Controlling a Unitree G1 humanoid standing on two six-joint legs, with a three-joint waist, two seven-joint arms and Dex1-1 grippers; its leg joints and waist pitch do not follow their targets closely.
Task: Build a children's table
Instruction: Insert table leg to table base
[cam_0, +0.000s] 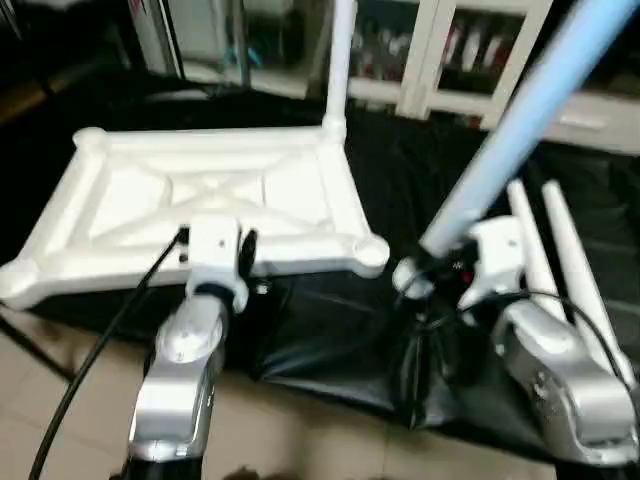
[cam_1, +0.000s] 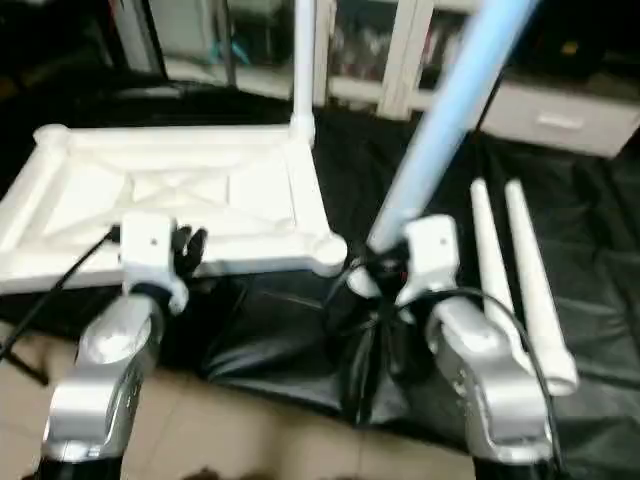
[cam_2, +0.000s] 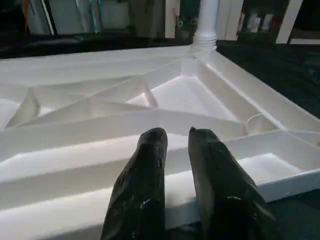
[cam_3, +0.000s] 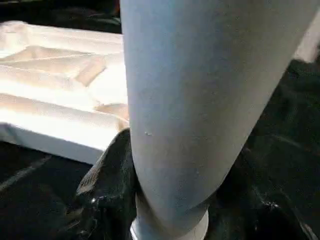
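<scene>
- Nearest the camera, the robot's two silver forearms reach over the front edge of the black-covered bench (cam_0: 330, 340), above a tiled floor (cam_0: 80, 390).
- The left end effector (cam_2: 175, 145) hovers at the tabletop's near rim, its two black fingers (cam_2: 145, 165) almost together with a slim gap between them and nothing held.
- The right end effector (cam_3: 127, 165) is clamped around the thick end of a white leg (cam_0: 520, 120), which rises on a slant up and away to the right; the leg's base sits just off the tabletop's near right corner socket (cam_0: 372, 252), apart from it.
- The large white tabletop (cam_0: 200, 200) lies upside down on the left half of the bench, ribbed underside up, its near edge close to the bench's front edge.
- Two more white tapered legs (cam_1: 520, 270) lie side by side on the right part of the bench, thick ends toward the front, just beside the right forearm.
- At the tabletop's far right corner, one leg (cam_0: 340, 60) stands upright in its socket.
- Beyond the bench's back edge stands a white cabinet with glass doors (cam_0: 440, 50).
</scene>
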